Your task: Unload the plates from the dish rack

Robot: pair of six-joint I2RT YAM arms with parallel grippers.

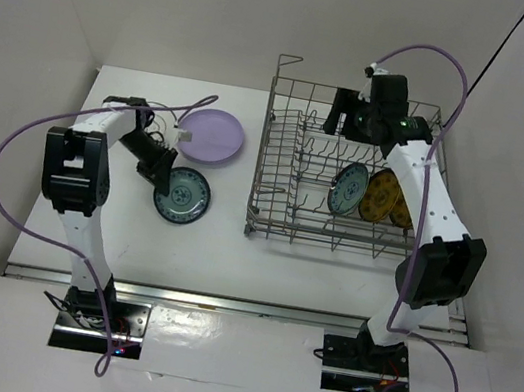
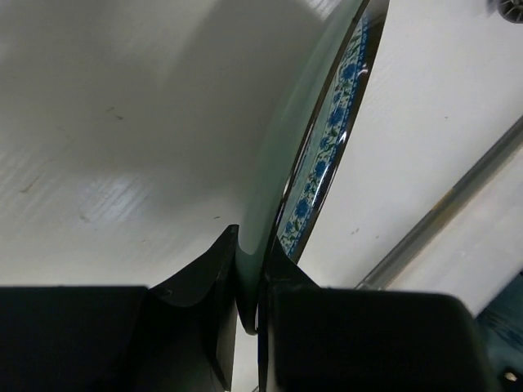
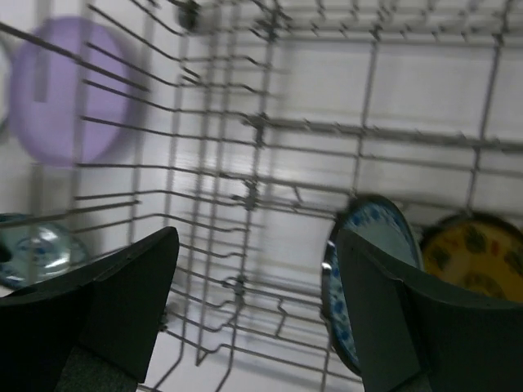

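My left gripper [image 2: 249, 245] is shut on the rim of a teal patterned plate [image 2: 327, 139]. In the top view that plate [image 1: 181, 194] lies left of the dish rack [image 1: 279, 158], with the left gripper [image 1: 158, 171] at its left edge. A lavender plate [image 1: 210, 135] lies flat on the table behind it. In the rack stand one teal plate [image 1: 349, 188] and two mustard plates [image 1: 381, 195]. My right gripper [image 1: 340, 114] hangs open over the rack's back part, nothing between its fingers [image 3: 131, 278]. Its view shows the racked teal plate [image 3: 372, 224] by the right finger.
The rack's upright tines [image 3: 245, 196] and wire walls surround the space under the right gripper. White walls close in the table on the left, back and right. The left arm's purple cable [image 1: 17, 143] loops out to the left.
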